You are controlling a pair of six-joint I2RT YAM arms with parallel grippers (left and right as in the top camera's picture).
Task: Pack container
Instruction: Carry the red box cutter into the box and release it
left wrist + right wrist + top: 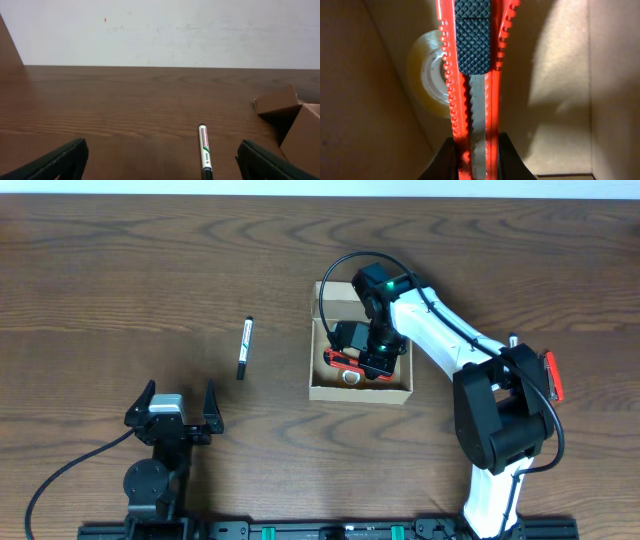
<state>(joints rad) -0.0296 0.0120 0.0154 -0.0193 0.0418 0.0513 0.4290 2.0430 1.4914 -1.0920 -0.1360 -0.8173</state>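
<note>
Tan container (pixel 358 393) surrounds the right tool (pixel 366 363), clamped on a red cutter (pixel 475 75); left tool (pixel 180 392) gapes empty, well left.

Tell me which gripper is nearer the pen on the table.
Left. The left gripper stands open just short of the pen; the right gripper is down in the container, shut on the red cutter.
</note>
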